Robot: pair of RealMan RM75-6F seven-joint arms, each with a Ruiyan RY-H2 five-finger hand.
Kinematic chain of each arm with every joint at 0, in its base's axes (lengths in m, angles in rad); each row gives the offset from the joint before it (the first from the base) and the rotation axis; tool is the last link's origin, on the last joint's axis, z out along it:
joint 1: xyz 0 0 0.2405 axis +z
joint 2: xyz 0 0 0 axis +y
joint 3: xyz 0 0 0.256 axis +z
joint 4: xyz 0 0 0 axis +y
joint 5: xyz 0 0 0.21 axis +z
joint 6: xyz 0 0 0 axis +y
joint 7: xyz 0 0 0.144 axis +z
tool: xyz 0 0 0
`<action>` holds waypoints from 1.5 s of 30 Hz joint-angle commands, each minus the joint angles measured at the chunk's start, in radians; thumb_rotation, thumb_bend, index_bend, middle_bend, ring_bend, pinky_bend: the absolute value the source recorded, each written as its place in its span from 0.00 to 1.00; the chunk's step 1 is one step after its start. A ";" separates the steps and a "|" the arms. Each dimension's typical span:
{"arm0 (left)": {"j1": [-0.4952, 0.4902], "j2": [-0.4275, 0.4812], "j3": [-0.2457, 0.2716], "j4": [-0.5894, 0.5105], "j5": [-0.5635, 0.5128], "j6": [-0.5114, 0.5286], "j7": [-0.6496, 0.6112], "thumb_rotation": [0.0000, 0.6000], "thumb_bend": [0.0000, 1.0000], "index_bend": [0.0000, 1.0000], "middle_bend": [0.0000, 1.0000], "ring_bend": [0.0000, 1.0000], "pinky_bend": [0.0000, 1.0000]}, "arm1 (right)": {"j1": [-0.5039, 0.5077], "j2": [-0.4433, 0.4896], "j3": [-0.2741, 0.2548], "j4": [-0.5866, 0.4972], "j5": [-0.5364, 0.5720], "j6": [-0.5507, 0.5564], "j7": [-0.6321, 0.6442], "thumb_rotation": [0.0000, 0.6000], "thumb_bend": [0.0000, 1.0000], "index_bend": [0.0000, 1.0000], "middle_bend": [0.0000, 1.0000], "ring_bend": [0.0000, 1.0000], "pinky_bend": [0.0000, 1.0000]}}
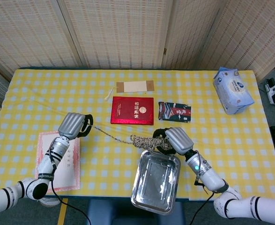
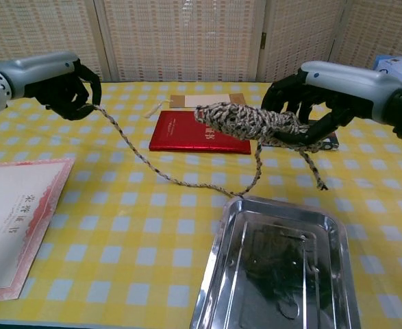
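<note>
A speckled rope (image 2: pixel 245 122) hangs in the air between my two hands. My right hand (image 1: pixel 175 139) (image 2: pixel 310 103) grips its coiled bundle (image 1: pixel 144 141) just above the far rim of a steel tray (image 1: pixel 156 180) (image 2: pixel 283 267). My left hand (image 1: pixel 73 125) (image 2: pixel 67 79) holds the rope's other end, lifted over the yellow checked tablecloth (image 1: pixel 104 159). The strand between them sags and touches down near the tray's far left corner. A short loose end dangles below my right hand.
A red booklet (image 1: pixel 132 110) lies behind the rope, a dark packet (image 1: pixel 174 111) to its right, and a brown card (image 1: pixel 135 86) further back. A pink-bordered certificate (image 1: pixel 67 161) lies at the front left. A blue wipes pack (image 1: pixel 232 90) sits far right.
</note>
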 commanded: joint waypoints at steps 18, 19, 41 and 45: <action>-0.138 0.132 -0.110 -0.426 -0.111 0.063 0.172 1.00 0.54 0.63 0.83 0.80 0.77 | 0.093 -0.203 0.068 0.022 0.236 -0.061 -0.078 1.00 0.58 0.73 0.66 0.71 0.55; -0.142 0.130 -0.109 -0.432 -0.115 0.067 0.173 1.00 0.54 0.63 0.83 0.80 0.77 | 0.097 -0.213 0.071 0.027 0.246 -0.064 -0.077 1.00 0.58 0.73 0.66 0.71 0.55; 0.016 0.256 0.055 -0.421 0.107 0.073 -0.148 1.00 0.54 0.63 0.83 0.80 0.77 | 0.071 -0.455 0.250 0.283 0.227 0.176 0.182 1.00 0.58 0.75 0.68 0.74 0.59; 0.052 0.271 0.092 -0.357 0.147 0.061 -0.247 1.00 0.54 0.64 0.83 0.80 0.77 | 0.055 -0.465 0.273 0.311 0.188 0.207 0.278 1.00 0.58 0.75 0.67 0.74 0.59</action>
